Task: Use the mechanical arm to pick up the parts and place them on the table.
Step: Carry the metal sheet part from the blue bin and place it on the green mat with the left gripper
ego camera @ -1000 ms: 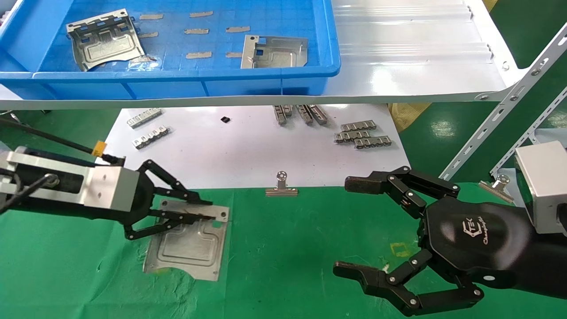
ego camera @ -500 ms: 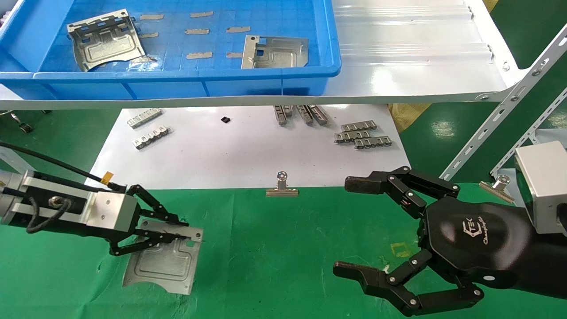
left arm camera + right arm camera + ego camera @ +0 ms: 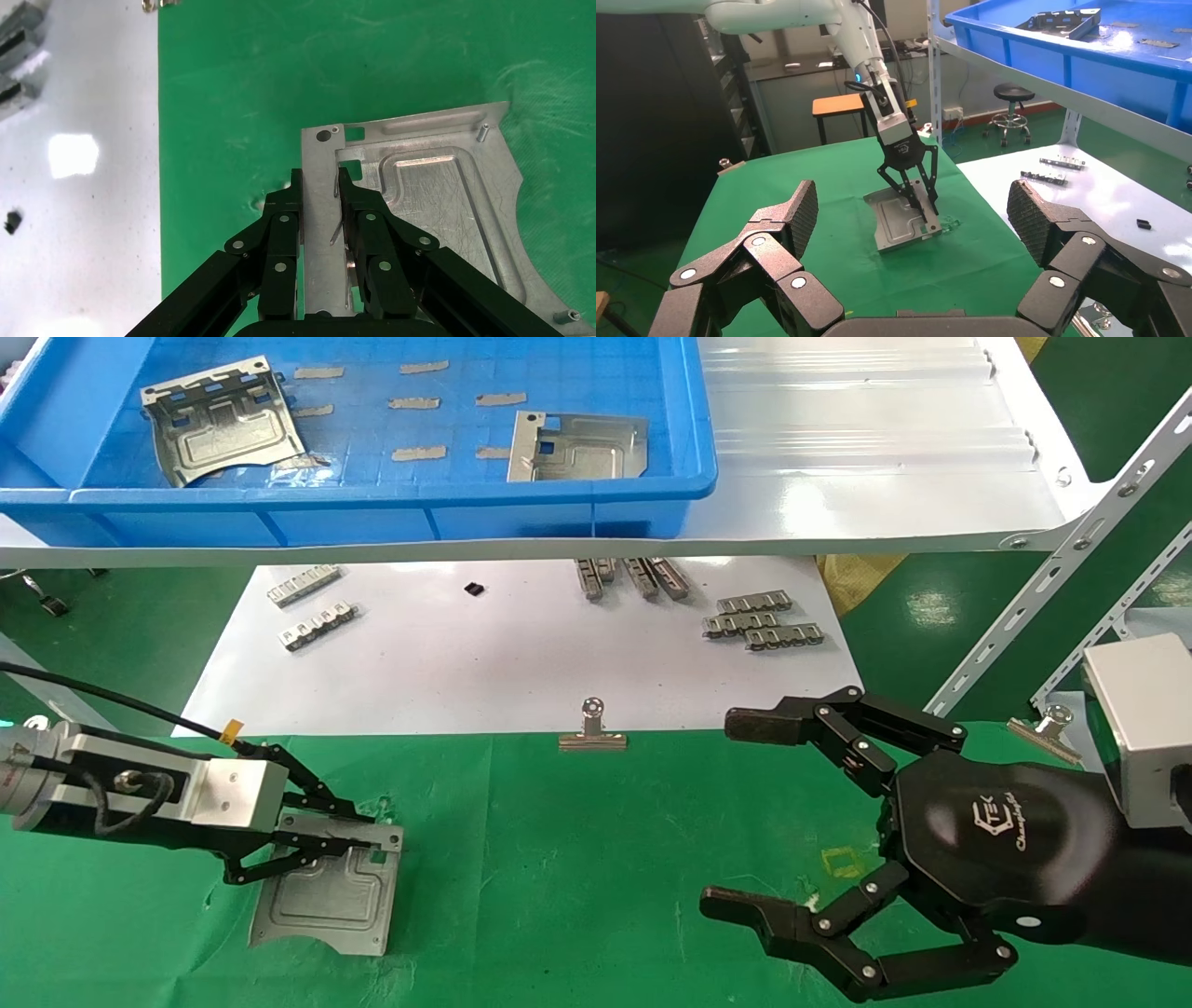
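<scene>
My left gripper (image 3: 368, 833) is shut on the far edge of a silvery stamped part (image 3: 326, 896), which rests low on the green table (image 3: 577, 877) at the front left. In the left wrist view the fingers (image 3: 287, 217) pinch the part's (image 3: 429, 196) edge strip between them, the gripper (image 3: 320, 179) over it. Two more parts (image 3: 219, 421) (image 3: 577, 447) lie in the blue bin (image 3: 372, 500). My right gripper (image 3: 736, 814) is open and empty over the table's front right. The right wrist view shows the left gripper (image 3: 921, 203) on the part (image 3: 898, 225).
A white board (image 3: 521, 654) behind the cloth carries small toothed strips (image 3: 764, 621) (image 3: 312, 626). Binder clips (image 3: 591, 728) (image 3: 1043, 724) sit at the cloth's back edge. The glossy white shelf (image 3: 866, 458) with its slanted braces (image 3: 1052, 570) overhangs the board.
My left gripper has moved left and toward the front with the part in it, bringing it lower onto the cloth. The right arm has not moved.
</scene>
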Action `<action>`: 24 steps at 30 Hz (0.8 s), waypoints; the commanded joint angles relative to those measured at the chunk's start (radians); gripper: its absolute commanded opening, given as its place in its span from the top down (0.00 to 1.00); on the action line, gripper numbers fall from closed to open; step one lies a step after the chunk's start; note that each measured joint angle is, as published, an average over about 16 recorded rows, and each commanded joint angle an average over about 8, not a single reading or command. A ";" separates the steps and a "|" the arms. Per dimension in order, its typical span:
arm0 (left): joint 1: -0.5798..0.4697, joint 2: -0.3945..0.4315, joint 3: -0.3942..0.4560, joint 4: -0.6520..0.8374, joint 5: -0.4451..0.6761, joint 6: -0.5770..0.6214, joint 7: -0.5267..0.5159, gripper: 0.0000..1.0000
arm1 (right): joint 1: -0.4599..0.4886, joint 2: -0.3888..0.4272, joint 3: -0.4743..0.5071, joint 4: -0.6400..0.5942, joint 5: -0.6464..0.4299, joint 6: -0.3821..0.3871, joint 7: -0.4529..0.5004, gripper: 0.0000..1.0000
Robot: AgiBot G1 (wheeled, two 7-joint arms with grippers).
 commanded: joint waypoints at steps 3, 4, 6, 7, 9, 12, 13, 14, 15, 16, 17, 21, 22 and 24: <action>0.001 0.004 0.000 0.018 0.003 -0.013 0.010 0.00 | 0.000 0.000 0.000 0.000 0.000 0.000 0.000 0.00; 0.002 0.005 0.000 0.021 0.003 -0.014 0.012 0.00 | 0.000 0.000 0.000 0.000 0.000 0.000 0.000 0.00; 0.002 0.007 0.001 0.026 0.004 -0.015 0.018 0.00 | 0.000 0.000 0.000 0.000 0.000 0.000 0.000 0.00; 0.002 0.008 0.000 0.029 0.004 -0.016 0.021 0.00 | 0.000 0.000 0.000 0.000 0.000 0.000 0.000 0.00; 0.002 0.008 -0.002 0.033 0.001 -0.017 0.029 0.00 | 0.000 0.000 0.000 0.000 0.000 0.000 0.000 0.00; 0.000 0.007 -0.009 0.041 -0.011 -0.011 0.034 0.00 | 0.000 0.000 0.000 0.000 0.000 0.000 0.000 0.00; -0.002 0.006 -0.013 0.043 -0.018 -0.004 0.034 0.00 | 0.000 0.000 0.000 0.000 0.000 0.000 0.000 0.00; -0.003 0.005 -0.018 0.045 -0.026 0.004 0.031 0.00 | 0.000 0.000 0.000 0.000 0.000 0.000 0.000 0.00; -0.005 0.004 -0.023 0.048 -0.037 0.016 0.027 0.00 | 0.000 0.000 0.000 0.000 0.000 0.000 0.000 0.00; -0.006 0.003 -0.028 0.051 -0.049 0.029 0.021 0.00 | 0.000 0.000 0.000 0.000 0.000 0.000 0.000 0.00; -0.006 0.001 -0.034 0.053 -0.062 0.042 0.013 0.00 | 0.000 0.000 0.000 0.000 0.000 0.000 0.000 0.00; 0.009 -0.009 -0.061 0.058 -0.143 0.088 -0.056 0.00 | 0.000 0.000 0.000 0.000 0.000 0.000 0.000 0.00; 0.017 -0.013 -0.067 0.055 -0.171 0.096 -0.083 0.00 | 0.000 0.000 0.000 0.000 0.000 0.000 0.000 0.00; 0.039 -0.026 -0.079 0.044 -0.232 0.104 -0.145 0.00 | 0.000 0.000 0.000 0.000 0.000 0.000 0.000 0.00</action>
